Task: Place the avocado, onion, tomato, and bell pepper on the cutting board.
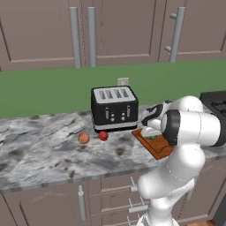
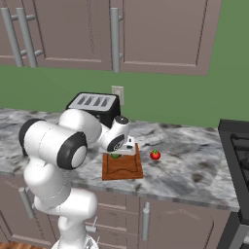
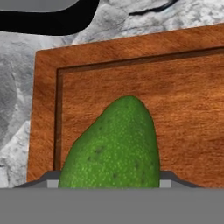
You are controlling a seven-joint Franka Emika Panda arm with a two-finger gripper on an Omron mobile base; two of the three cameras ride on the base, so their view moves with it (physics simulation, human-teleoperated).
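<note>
A green avocado (image 3: 116,144) sits between my fingertips (image 3: 49,180), and my gripper (image 3: 109,183) is shut on it just over the reddish-brown cutting board (image 3: 183,100). In the left base view my gripper (image 1: 151,133) hangs over the board (image 1: 158,148) with the avocado (image 1: 153,137) in it, to the right of the toaster. Further left on the counter lie the orange-tan onion (image 1: 83,138) and the red tomato (image 1: 103,136), side by side. A small red bell pepper (image 2: 155,155) with a green stem rests on the counter right of the board (image 2: 122,169). Whether the avocado touches the board I cannot tell.
A black four-slot toaster (image 1: 114,108) stands against the green wall behind the board. A dark stove (image 2: 236,146) borders the counter at the right. The marble counter's front edge (image 1: 66,178) runs well below the onion and tomato. Cabinets hang overhead.
</note>
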